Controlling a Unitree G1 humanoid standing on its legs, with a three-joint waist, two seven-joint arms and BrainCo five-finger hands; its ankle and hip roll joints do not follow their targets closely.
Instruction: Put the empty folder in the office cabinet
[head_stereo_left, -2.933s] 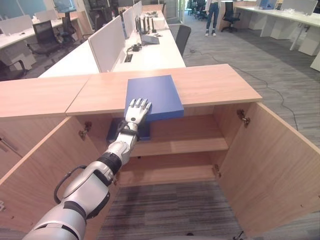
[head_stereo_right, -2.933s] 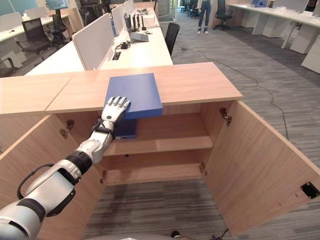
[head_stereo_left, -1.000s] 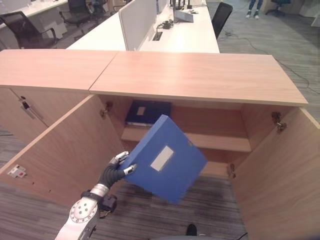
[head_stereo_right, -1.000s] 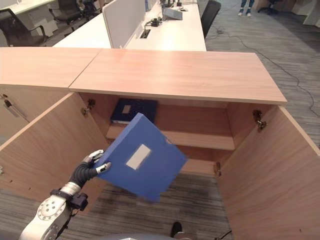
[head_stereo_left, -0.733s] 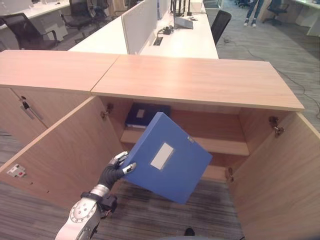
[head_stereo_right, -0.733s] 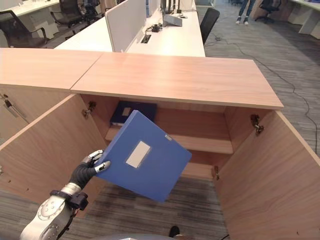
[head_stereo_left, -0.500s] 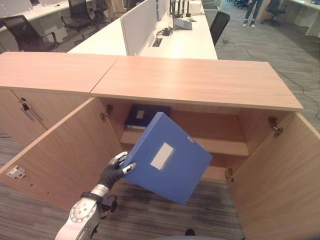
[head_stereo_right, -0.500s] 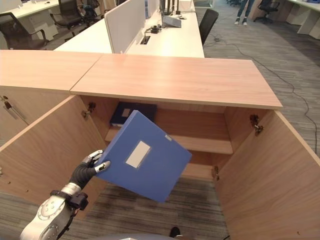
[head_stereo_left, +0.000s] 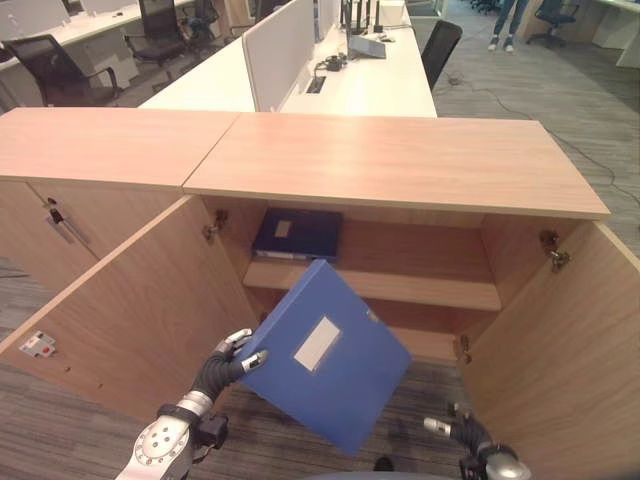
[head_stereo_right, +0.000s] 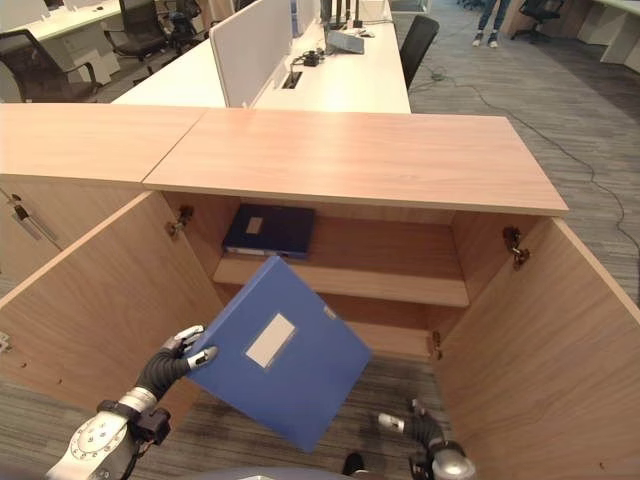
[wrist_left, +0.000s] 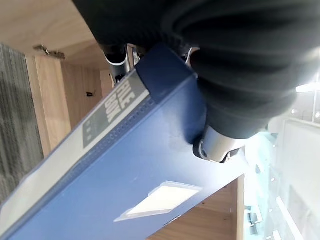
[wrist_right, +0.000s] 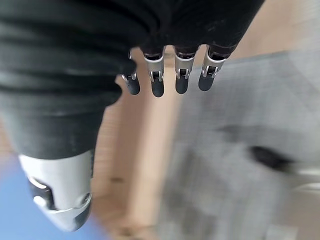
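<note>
Before the open wooden office cabinet (head_stereo_left: 370, 285), the left robot hand (head_stereo_left: 225, 362) pinches the tilted blue rectangular folder's (head_stereo_left: 325, 355) corner; the right robot hand (head_stereo_left: 462, 430), fingers relaxed, hovers nearby.

Open office cabinet (head_stereo_left: 400, 165) at 12 o'clock, doors swung out at 9 and 3 o'clock. Second folder (head_stereo_left: 297, 233) lies flat on the upper shelf (head_stereo_left: 400, 288), toward 11 o'clock. Folder (head_stereo_left: 325, 355) is tilted in front of the shelves, its corner in the left hand (head_stereo_left: 225, 362) at 8 o'clock. Right hand (head_stereo_left: 462, 432) at 5 o'clock, in the air.
</note>
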